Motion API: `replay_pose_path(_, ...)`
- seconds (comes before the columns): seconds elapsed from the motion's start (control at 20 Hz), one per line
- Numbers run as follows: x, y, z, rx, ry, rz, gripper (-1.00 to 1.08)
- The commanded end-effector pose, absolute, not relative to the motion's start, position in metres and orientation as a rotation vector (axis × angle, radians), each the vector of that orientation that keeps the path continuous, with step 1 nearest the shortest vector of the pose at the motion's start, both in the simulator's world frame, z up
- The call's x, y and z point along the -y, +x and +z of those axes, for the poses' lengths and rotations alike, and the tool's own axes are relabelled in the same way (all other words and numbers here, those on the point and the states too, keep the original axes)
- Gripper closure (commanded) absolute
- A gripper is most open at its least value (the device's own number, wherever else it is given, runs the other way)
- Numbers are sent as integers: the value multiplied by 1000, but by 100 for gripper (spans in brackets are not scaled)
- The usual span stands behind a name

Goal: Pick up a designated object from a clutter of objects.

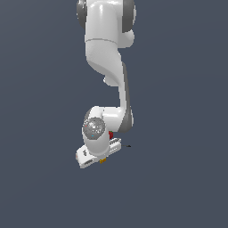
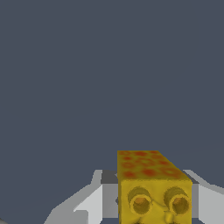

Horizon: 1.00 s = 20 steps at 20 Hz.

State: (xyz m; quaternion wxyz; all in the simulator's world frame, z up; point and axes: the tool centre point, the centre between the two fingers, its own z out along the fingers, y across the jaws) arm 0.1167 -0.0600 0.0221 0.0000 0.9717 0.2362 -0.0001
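Exterior view, left to right: tool [image 1: 99, 156] low over the table [image 1: 178, 187], arm rising behind it. A sliver of the yellow block [image 1: 103, 160] shows at the tool's underside; a red lump [image 1: 110, 134] peeks out just right of the wrist.

Wrist view: yellow block [image 2: 151, 186] sits directly between the two fingers [image 2: 92, 203], one on each flank, its long axis running away from the camera, along the slot. Fingers appear closed against its sides; contact itself not resolvable. Judgement: block centred in the tool, so the coming move is a straight lift.
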Motion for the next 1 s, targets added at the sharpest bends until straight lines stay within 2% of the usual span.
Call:
replay_pose_path(0.0, 60, 117, 22, -743, 3053, 0, 108)
replay_pose_path(0.45, 64, 117, 38, -743, 3053, 0, 108)
replay_pose_path(0.95, 83, 122, 118, -743, 3053, 0, 108)
